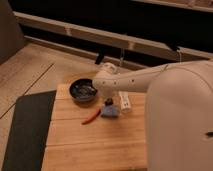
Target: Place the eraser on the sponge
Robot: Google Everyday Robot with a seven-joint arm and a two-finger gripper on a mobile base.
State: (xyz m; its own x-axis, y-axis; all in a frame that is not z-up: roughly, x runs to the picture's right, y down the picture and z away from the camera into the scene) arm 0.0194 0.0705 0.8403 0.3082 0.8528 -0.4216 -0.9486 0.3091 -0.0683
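The light-blue sponge (110, 112) lies flat on the wooden table (95, 145), right of a dark bowl. A small dark block, the eraser (108, 102), shows at the sponge's far edge, right under the tip of my white arm. Whether it rests on the sponge or hangs just above it I cannot tell. My gripper (107, 99) is at that spot, mostly hidden by the arm's wrist, which reaches in from the right over the table's back half.
A round dark bowl (82, 90) stands at the table's back left. A thin red-orange object (91, 117) lies left of the sponge. A white oblong block (124, 102) lies to its right. A dark mat (25, 130) covers the floor on the left.
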